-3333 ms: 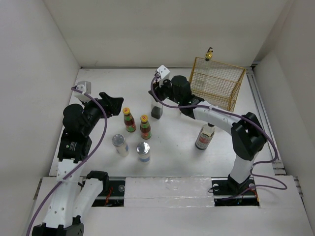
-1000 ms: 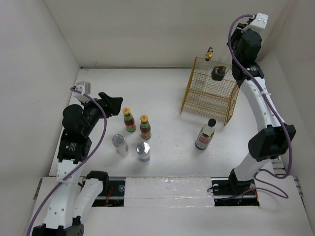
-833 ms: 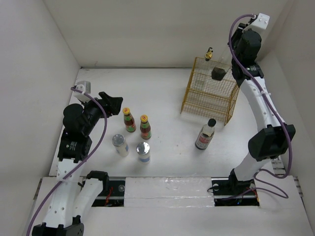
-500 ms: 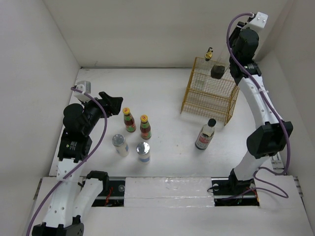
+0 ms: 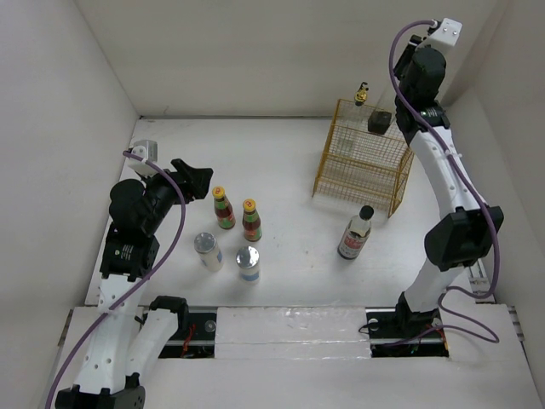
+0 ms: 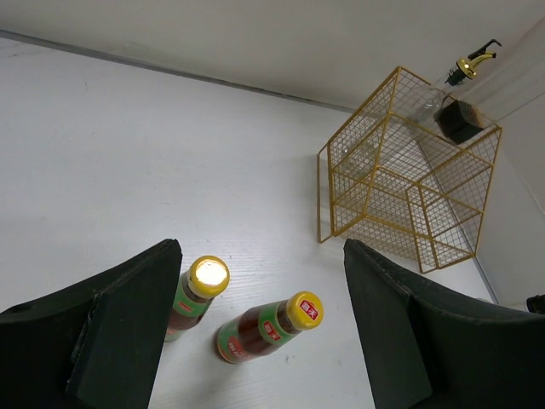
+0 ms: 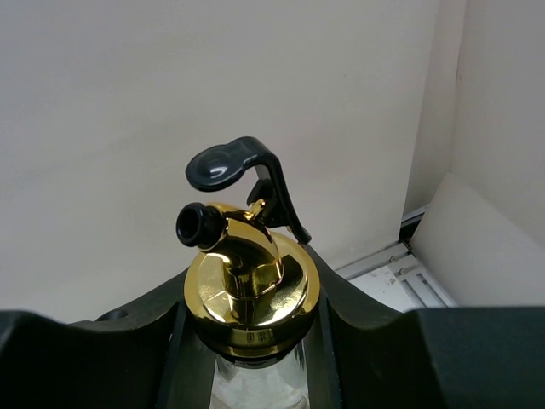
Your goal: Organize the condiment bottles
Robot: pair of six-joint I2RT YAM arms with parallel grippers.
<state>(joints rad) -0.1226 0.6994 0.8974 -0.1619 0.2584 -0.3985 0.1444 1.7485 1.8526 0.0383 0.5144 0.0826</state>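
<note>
Yellow wire basket [image 5: 362, 162] 6 o'clock of gold-spouted clear glass cruet [image 5: 362, 92]; cruet upright; right hand [image 5: 379, 122] flanks it, grip indeterminate.

Three cameras: one high overview and two wrist close-ups.
The top external view looks down from behind the arm bases over the whole table [image 5: 289, 162]. The left wrist view looks low across it, sharing the orange-capped bottles [image 6: 272, 328] and yellow wire basket [image 6: 409, 183] with the overview. The right wrist view sits tight above a gold-spouted cruet [image 7: 249, 285], facing the wall [image 7: 128, 102].
</note>
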